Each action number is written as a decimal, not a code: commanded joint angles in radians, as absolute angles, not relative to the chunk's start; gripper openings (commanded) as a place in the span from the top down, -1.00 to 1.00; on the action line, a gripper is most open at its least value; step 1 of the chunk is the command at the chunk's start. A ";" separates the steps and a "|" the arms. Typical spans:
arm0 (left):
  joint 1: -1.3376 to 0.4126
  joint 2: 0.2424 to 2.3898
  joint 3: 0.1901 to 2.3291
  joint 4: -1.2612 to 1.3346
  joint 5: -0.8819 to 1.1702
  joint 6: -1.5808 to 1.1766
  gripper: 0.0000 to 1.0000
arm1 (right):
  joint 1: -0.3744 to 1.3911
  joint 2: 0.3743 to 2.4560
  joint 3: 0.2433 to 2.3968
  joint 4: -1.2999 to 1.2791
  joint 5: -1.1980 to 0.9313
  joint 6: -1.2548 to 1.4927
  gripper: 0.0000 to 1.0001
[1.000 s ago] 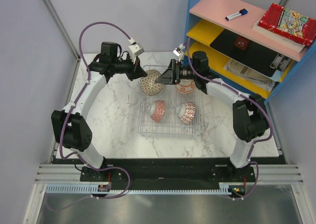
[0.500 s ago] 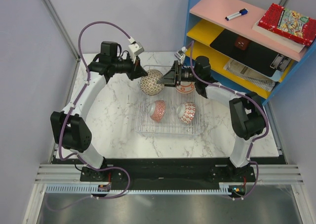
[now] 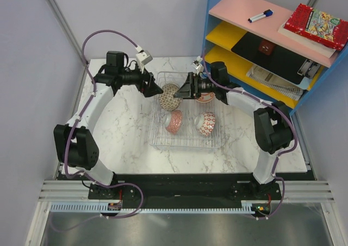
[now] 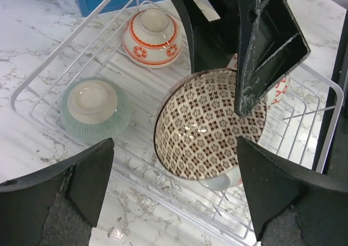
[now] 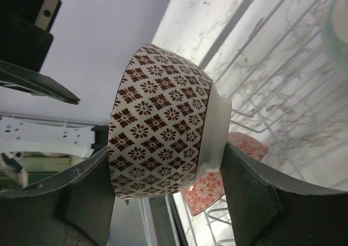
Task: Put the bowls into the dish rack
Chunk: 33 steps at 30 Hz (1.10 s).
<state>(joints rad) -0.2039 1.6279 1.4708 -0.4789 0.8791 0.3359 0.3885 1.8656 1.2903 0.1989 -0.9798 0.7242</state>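
Note:
A brown-and-white patterned bowl (image 3: 169,98) hangs on its side over the far left part of the wire dish rack (image 3: 159,138). My right gripper (image 3: 180,90) is shut on it, one finger on the rim side and the other against the white foot (image 5: 215,132). My left gripper (image 3: 153,88) is open just left of the bowl, its fingers (image 4: 54,197) wide apart and touching nothing. In the rack sit an orange-and-white bowl (image 3: 205,97), a red bowl (image 3: 174,121), a red-patterned bowl (image 3: 206,124) and an upturned pale green bowl (image 4: 95,107).
A blue shelf unit (image 3: 213,18) with yellow and pink shelves stands at the back right, close behind my right arm. Marble tabletop (image 3: 122,132) lies left of the rack. The rack's wire rim runs just below the held bowl in the left wrist view.
My left gripper has opened and let go of the brown bowl. The right gripper has closed on the bowl, which now sits slightly lower and tilted.

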 commanded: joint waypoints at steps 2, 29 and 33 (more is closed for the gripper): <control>-0.094 1.497 1.382 -0.419 0.977 0.299 -0.99 | 0.385 1.821 1.468 -0.133 -0.818 0.372 1.00; 0.382 1.330 0.954 -0.457 1.233 0.436 -0.99 | 0.615 2.003 1.773 -0.624 0.096 -0.702 1.00; 0.385 1.333 0.950 -0.457 1.244 0.439 -0.99 | 0.644 2.014 1.740 -0.574 0.179 -0.762 1.00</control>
<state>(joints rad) 0.3782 1.3323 0.9585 -0.4694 1.1881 0.3946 0.6243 2.0136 1.7557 -0.6834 0.0486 -0.6632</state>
